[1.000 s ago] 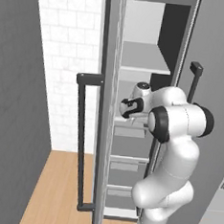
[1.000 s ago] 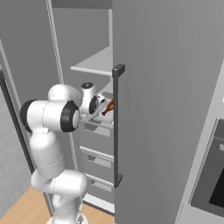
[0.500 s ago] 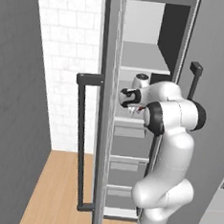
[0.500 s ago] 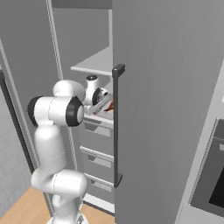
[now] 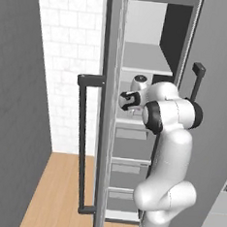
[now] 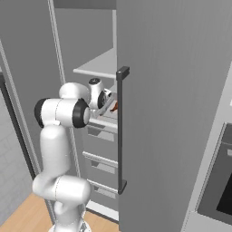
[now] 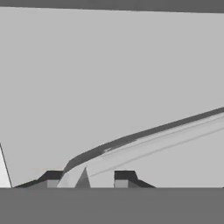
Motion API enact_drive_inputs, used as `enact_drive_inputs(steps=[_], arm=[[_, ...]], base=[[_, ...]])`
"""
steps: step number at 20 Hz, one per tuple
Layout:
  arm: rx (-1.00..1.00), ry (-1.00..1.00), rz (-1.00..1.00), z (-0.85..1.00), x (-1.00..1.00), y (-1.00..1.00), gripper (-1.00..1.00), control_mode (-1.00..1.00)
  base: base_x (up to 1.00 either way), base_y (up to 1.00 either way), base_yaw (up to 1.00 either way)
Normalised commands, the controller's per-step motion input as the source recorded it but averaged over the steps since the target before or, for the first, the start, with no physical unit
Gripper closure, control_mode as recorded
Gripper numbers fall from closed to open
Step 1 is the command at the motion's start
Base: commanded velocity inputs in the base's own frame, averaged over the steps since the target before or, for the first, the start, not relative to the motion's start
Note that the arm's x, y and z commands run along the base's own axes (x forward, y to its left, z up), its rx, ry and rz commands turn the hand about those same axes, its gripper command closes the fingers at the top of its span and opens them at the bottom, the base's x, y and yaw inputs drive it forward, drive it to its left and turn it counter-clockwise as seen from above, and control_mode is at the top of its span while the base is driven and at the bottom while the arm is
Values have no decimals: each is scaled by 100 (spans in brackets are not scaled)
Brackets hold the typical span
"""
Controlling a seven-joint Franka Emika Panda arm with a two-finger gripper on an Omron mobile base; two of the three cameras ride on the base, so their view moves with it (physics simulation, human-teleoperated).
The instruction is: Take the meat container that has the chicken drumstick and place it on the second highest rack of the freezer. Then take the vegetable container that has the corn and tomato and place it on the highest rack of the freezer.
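Observation:
My gripper [image 6: 108,99] reaches into the open freezer [image 5: 131,151] at the level of the second highest rack [image 6: 100,122]. The meat container [image 6: 111,109] sits on that rack, and the orange-brown chicken drumstick [image 6: 114,106] shows inside it, just beyond the hand. In the hand view the gripper [image 7: 87,178] straddles the container's grey rim [image 7: 144,133]. The rim lies against one fingertip [image 7: 52,176], with a small gap to the other, so the jaws stand slightly open. From the left base view the gripper [image 5: 127,101] is just inside the door edge. The highest rack [image 5: 146,65] is bare. The vegetable container, corn and tomato are out of view.
The freezer's open door [image 5: 104,134] with its dark bar handle [image 5: 81,142] stands left of the arm. The neighbouring grey door and handle [image 6: 121,129] hide the shelf's right side. Grey drawers [image 6: 99,156] lie below the racks. A black-fronted oven [image 6: 222,195] is at far right.
The hand has risen a little and shifted towards the door edge. The jaws have parted slightly. The container with the drumstick has moved with the hand.

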Motion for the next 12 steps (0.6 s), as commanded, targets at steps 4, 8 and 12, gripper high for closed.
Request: enact_drive_inputs(steps=[4, 8, 12], arm=[[0, -1, 1, -7, 0, 0, 100, -100], [0, -1, 0, -7, 0, 0, -100, -100], [0, -11, 0, -2, -1, 0, -100, -100]], base=[[0, 0, 0], [0, 0, 0], [0, 0, 0]])
